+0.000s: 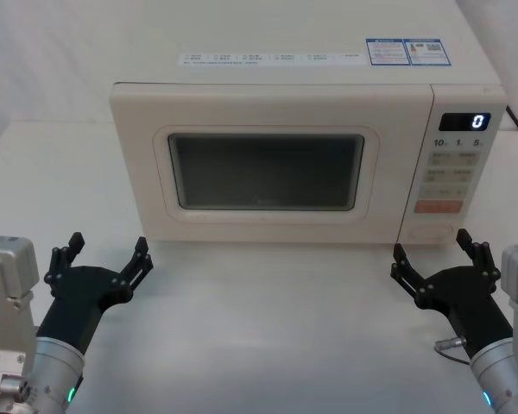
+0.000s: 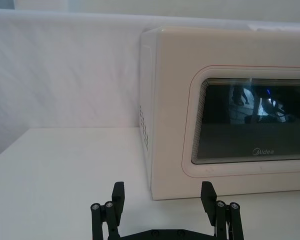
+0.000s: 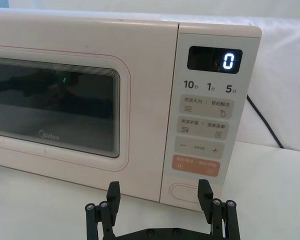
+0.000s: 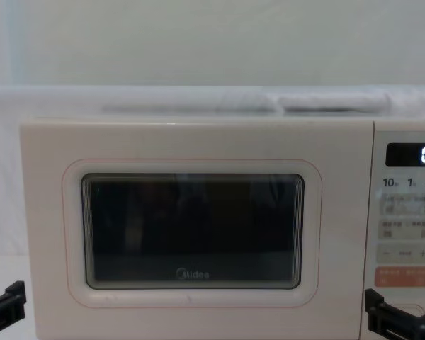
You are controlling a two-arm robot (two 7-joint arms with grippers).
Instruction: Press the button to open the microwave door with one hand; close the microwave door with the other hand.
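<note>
Right tool (image 1: 439, 253) up front near the surface's front right corner, fingers spread wide, holding nothing, hovering just short of the control panel. Left tool (image 1: 106, 255) mirrored near the front left corner, also spread wide and empty, facing the microwave's (image 1: 285, 95) left front edge.

Door (image 1: 268, 164) shut flush, dark window and logo square to the front. Display reading zero. Button (image 3: 186, 192) sitting lowest on the panel, under the orange key (image 3: 196, 165), right in line between the right tool's fingertips in the right wrist view.

Step in hand by the look of it: the press, not yet begun. Best done with the right tool, being nearest. Worth narrowing the fingers first so one tip lands on the pill shape rather than straddling it. Straight in, level, aimed at the middle of the button, well below the orange key. Firm but short push; too hard could shove the whole oven back across the surface. Left tool best kept clear of the door's swing until it pops, then ready to push it closed.
</note>
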